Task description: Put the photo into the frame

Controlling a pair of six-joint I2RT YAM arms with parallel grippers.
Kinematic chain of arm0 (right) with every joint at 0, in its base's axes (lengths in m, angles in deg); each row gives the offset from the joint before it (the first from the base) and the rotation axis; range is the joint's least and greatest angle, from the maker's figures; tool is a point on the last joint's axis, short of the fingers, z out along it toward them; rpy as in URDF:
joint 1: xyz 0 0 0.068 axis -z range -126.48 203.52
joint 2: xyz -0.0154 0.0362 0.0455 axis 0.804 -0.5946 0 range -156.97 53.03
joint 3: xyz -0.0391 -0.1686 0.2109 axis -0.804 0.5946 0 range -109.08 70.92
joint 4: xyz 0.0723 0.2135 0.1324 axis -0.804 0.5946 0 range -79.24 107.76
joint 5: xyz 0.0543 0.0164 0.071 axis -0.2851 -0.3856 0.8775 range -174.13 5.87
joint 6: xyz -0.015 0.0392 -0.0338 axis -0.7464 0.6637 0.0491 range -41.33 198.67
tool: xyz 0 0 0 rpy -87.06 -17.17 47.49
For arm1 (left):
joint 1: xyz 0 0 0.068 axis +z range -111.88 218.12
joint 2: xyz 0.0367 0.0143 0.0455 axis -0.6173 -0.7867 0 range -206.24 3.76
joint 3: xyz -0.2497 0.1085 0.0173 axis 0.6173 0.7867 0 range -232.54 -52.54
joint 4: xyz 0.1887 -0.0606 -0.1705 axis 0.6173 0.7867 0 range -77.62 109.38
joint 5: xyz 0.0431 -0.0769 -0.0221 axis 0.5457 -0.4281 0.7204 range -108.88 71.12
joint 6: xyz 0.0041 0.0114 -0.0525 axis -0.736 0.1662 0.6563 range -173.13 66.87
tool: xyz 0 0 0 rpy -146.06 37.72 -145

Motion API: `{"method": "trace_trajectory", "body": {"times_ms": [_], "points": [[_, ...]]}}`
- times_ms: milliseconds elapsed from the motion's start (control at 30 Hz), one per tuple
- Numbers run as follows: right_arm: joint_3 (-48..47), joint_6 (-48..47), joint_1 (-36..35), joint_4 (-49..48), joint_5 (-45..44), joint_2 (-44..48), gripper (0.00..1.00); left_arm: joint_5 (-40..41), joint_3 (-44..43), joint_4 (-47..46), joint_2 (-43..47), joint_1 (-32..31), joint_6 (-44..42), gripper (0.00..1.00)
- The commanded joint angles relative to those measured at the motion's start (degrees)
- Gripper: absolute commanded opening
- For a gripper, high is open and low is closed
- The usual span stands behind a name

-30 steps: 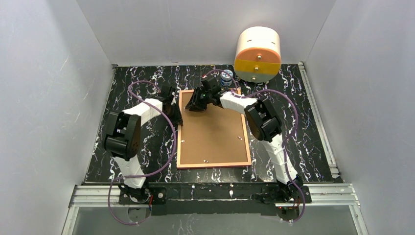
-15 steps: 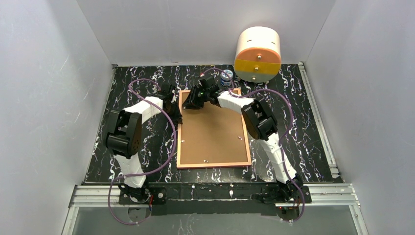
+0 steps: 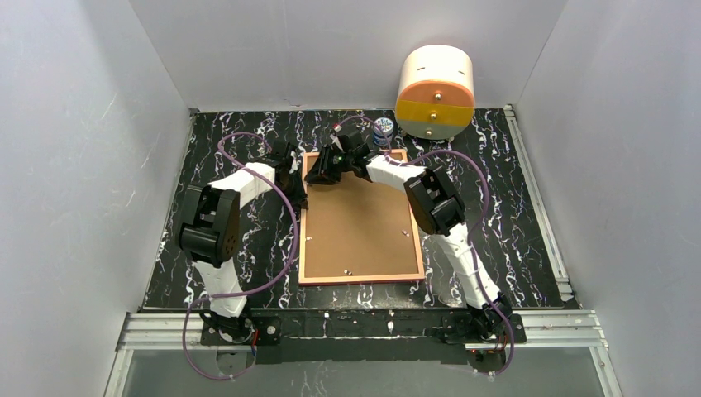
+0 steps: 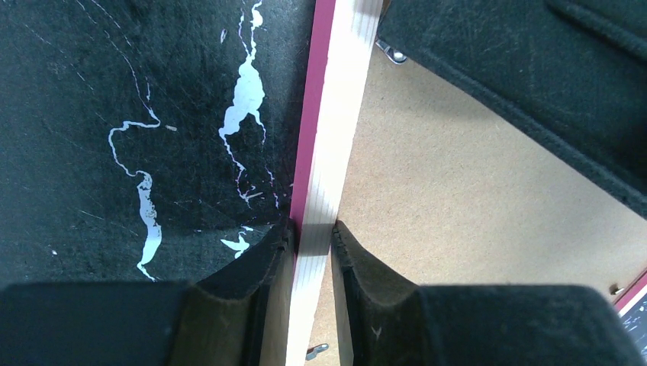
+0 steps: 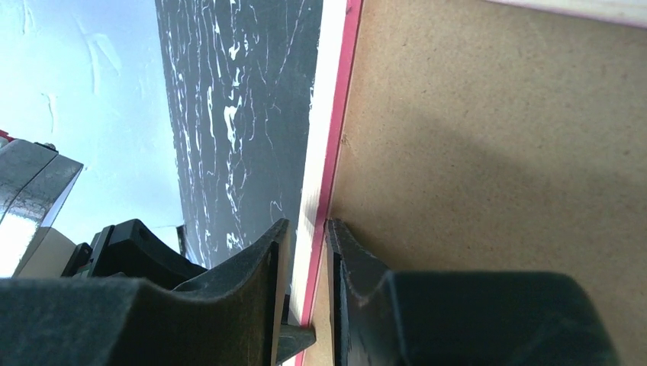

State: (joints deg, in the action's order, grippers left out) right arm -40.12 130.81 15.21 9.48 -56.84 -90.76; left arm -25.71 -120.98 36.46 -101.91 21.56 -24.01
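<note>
Left wrist view: the left tool [image 4: 313,232] is clamped on the left long rim of the frame [image 4: 336,114]. One finger [image 4: 255,271] sits outside by the pink front edge and the other on the inner side, next to the brown backing board [image 4: 458,191]. The black white-veined worktop [image 4: 114,114] lies beneath. A small metal clip [image 4: 393,52] sits on the board close to the rim. From the top external view, the frame lies flat and back-up in the middle of the worktop between the two arms, its board facing up. In the right wrist view, the right tool [image 5: 305,229] straddles the rim at the far left corner. Its jaws are narrow, one on each side of the pale edge and pink strip, but I cannot tell whether they press on it. Further right at the back, a small can [image 3: 382,130] stands just off the frame's far edge. Beside it is a white drum [image 3: 434,91] with an orange and yellow face.
</note>
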Motion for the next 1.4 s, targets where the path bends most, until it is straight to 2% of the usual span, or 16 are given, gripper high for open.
{"method": "trace_trajectory", "body": {"times_ms": [0, 233, 467, 600, 700, 867, 1000, 1200, 1367], "points": [[-0.8, -2.7, -0.8, 2.9, 2.4, -3.9, 0.33, -1.2, -0.2, 0.8, -1.6, -0.1, -0.3, 0.2], [-0.1, -3.2, -0.9, 2.8, 3.6, -4.0, 0.33, -1.1, -0.1, 0.6, -1.6, -0.1, -0.3, 0.2], [-3.2, -3.3, -0.7, 1.8, 4.3, -3.0, 0.33, -0.1, 0.0, 1.0, -1.1, 0.2, 0.9, 0.21], [-5.7, -1.5, 0.7, 2.0, 4.4, -1.3, 0.33, -0.5, -0.2, 1.2, -0.4, 0.3, 0.8, 0.25], [-5.0, -0.8, 2.6, 3.1, 1.1, 3.1, 0.39, -0.6, -0.4, 1.3, 0.4, 0.6, 0.8, 0.3], [2.0, -3.6, 6.4, 6.4, -4.2, 12.7, 0.43, -3.0, -1.2, 1.3, 2.4, 1.0, -0.4, 0.41], [12.8, -8.1, 9.6, 12.3, -9.9, 22.5, 0.43, -4.9, -1.3, 1.3, 3.7, 1.0, -2.3, 0.49], [28.2, -14.3, 14.2, 19.3, -15.3, 36.8, 0.43, -4.8, -0.5, 2.5, 4.3, 1.0, -4.0, 0.49], [28.8, -19.7, 15.2, 26.0, -16.0, 36.3, 0.44, -5.1, 1.4, 1.3, 4.8, 1.0, -2.9, 0.44]]}}
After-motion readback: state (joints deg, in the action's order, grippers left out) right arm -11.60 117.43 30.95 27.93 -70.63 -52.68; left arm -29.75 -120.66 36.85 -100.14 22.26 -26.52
